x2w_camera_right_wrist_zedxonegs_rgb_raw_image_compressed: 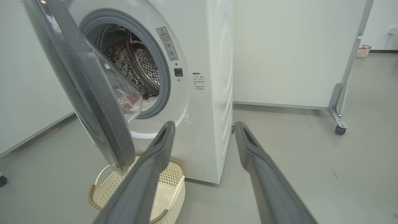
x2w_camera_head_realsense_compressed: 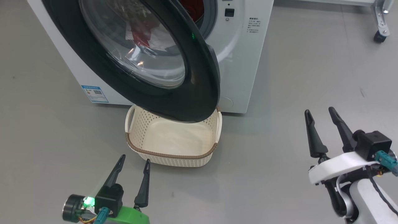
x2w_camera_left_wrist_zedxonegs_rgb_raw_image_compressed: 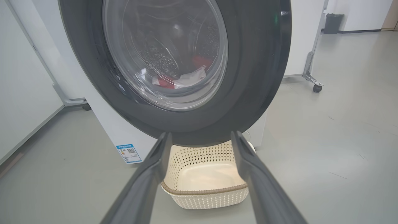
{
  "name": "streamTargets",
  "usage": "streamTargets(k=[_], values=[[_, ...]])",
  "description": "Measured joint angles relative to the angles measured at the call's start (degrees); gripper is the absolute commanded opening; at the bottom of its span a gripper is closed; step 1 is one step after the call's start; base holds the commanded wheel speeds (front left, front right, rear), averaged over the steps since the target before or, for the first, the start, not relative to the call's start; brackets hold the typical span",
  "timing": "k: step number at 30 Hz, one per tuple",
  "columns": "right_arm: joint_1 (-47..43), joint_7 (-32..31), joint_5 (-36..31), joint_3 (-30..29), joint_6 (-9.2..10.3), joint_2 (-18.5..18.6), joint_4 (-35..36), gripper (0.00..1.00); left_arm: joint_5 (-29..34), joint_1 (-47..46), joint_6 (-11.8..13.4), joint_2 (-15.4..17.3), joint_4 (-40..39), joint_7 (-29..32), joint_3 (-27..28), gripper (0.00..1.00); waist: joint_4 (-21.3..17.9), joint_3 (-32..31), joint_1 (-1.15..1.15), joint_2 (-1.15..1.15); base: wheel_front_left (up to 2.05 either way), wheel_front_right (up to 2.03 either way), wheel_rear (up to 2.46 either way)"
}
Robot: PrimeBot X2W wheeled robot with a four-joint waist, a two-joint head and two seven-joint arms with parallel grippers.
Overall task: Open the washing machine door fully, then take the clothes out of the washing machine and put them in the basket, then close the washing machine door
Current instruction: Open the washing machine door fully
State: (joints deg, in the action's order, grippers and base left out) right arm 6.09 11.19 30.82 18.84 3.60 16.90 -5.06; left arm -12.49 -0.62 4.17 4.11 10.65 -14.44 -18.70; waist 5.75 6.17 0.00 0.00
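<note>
Both end effectors hang low over the floor (x2w_camera_head_realsense_compressed: pixel 279 174), empty. The left end effector (x2w_camera_head_realsense_compressed: pixel 135 158) has its two fingers spread just short of the basket's near rim. The right end effector (x2w_camera_head_realsense_compressed: pixel 319 110), likewise spread, is well off to the right of the washer (x2w_camera_head_realsense_compressed: pixel 242 62).

The washer's door (x2w_camera_head_realsense_compressed: pixel 199 90) is only part-way open, its black frame swung out over the back half of the basket (x2w_camera_head_realsense_compressed: pixel 174 154). The basket sits on the floor right at the washer's foot and holds nothing. The clothes (x2w_camera_left_wrist_zedxonegs_rgb_raw_image_compressed: pixel 183 81), red and white, lie in the drum, seen through the glass.

I'd say the door is the worry. As it stands, it blocks the left side's way to the drum, and a reach past it could knock the frame. Its lower edge passes close above the basket. Whether they touch I cannot tell, but a careless push might drag the basket along. A garment pulled out could also catch on the door and drop outside the basket.

Round about are a blue label (x2w_camera_head_realsense_compressed: pixel 94 93) low on the washer and a caster (x2w_camera_head_realsense_compressed: pixel 381 35) of a wheeled frame far right, well clear.
</note>
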Motion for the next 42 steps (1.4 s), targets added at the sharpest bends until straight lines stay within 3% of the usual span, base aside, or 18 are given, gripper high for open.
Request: streamTargets(k=[7,22,25,26,32,42], values=[[6.05,-2.65,0.23,-0.46,-1.02,1.37,1.08,1.00,0.58,-2.35,-0.47,-0.44,-0.33,-0.01,-1.10,1.00,0.99,3.31,0.00,0.00,0.00,0.00,0.00],[17.61,-8.71,8.28,-2.50,-3.59,-1.07,-0.98,0.98,0.99,-6.82,-1.46,-1.24,0.01,-0.01,-3.53,1.00,5.24,9.63,0.00,0.00,0.00,0.00,0.00],[19.53,-10.12,10.65,-3.13,-4.13,-2.08,-1.72,0.09,0.99,-7.34,-1.46,-1.29,0.11,-0.01,-3.72,1.00,6.05,10.43,0.00,0.00,0.00,0.00,0.00],[20.21,-10.57,11.29,-3.22,-4.17,-2.38,-2.04,0.00,0.98,-7.55,-1.46,-1.29,0.14,-0.01,-3.78,1.00,6.28,10.69,0.00,0.00,0.00,0.00,0.00],[23.41,-13.80,17.10,-4.86,-5.00,-4.56,-4.08,0.00,0.97,-8.58,-1.51,-1.40,0.36,-0.01,-4.67,1.00,7.55,12.20,0.00,0.00,0.00,0.00,0.00],[27.09,-22.14,31.51,-8.62,-4.41,-10.38,-7.13,0.00,0.66,-10.20,-1.51,-1.55,0.67,-0.01,-5.93,1.00,9.62,14.59,0.00,0.00,0.00,0.00,0.00]])
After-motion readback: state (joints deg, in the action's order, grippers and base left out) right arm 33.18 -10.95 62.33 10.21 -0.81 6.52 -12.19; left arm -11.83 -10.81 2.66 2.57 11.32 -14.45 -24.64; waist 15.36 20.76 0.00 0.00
